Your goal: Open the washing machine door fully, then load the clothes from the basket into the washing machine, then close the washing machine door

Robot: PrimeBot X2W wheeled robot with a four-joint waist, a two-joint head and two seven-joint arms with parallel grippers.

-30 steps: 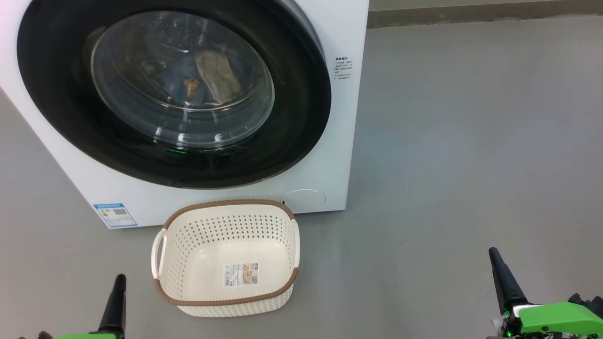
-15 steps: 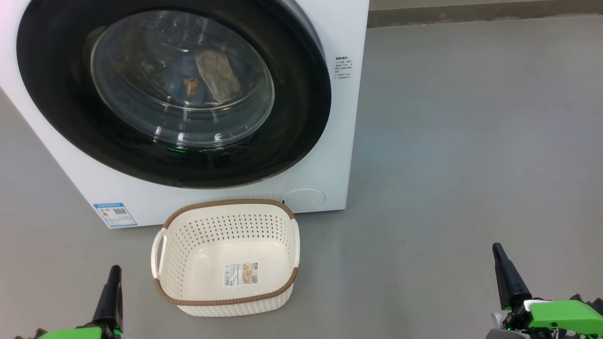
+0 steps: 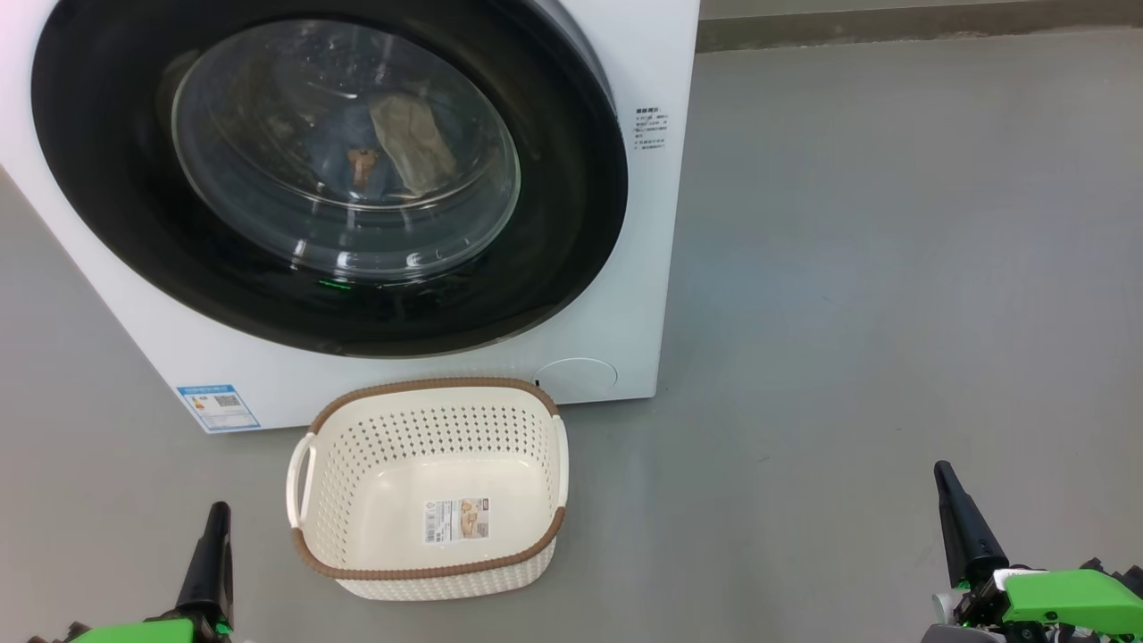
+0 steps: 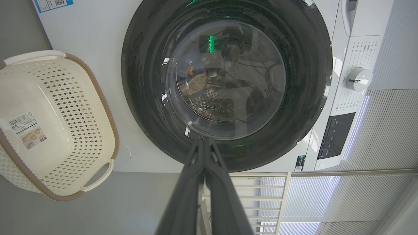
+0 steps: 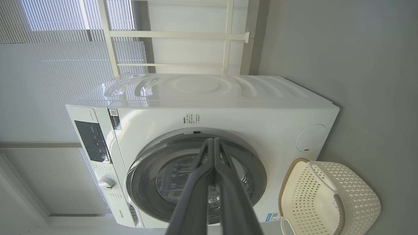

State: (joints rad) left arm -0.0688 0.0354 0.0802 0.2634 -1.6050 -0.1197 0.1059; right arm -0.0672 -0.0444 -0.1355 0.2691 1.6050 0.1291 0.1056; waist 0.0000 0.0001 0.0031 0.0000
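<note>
Left gripper: the left gripper [image 3: 218, 511], long dark fingers pressed together on nothing, sits low just left of the basket; idle, I'd judge, with nothing left to lift.
Machine: the big white boxy front-loading washing machine [image 3: 647, 268] stands on the grey floor [image 3: 893, 268], facing the robot.
Door: its large round glossy black-rimmed glass door [image 3: 116, 196] lies flush against the front, so the closing looks done.
Clothes: the blue and beige fabric clothes [image 3: 406, 143] lie inside the drum [image 4: 212, 104], seen through the glass (one orange print [image 3: 362, 165] shows).
Basket: the small cream-white perforated plastic basket [image 3: 429, 386] sits empty just before the machine, handy to both arms.
Right gripper: the right gripper [image 3: 939, 469], likewise clamped on nothing, hangs well right of the basket.
</note>
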